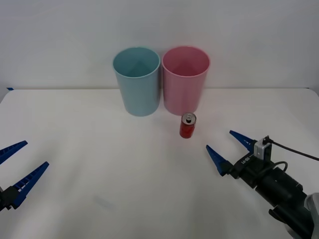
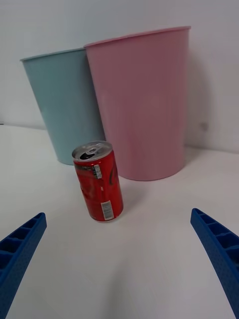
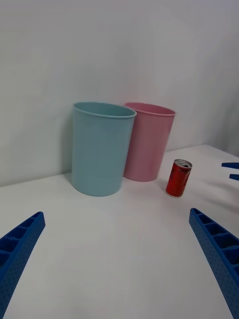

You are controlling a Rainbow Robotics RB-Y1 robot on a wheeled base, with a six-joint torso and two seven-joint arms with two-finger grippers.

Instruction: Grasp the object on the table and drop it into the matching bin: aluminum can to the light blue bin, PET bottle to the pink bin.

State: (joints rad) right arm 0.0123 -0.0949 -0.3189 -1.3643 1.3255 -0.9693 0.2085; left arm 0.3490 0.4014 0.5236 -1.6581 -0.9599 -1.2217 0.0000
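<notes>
A: Where's the small red aluminum can with the silver top (image 1: 188,125)?

B: Upright on the flat white table (image 1: 99,149), just in front of the tall pink plastic bin (image 1: 185,79); the pale teal-blue plastic bin (image 1: 136,80) stands beside that one.

A: Right gripper (image 1: 227,145)?

B: Blue ribbed fingers spread wide, holding nothing. Can lies ahead of the jaws, apart, untouched, toward the robot's left.

A: Left gripper (image 1: 20,162)?

B: Also spread open, high above the table's left edge, well apart from the can.
</notes>
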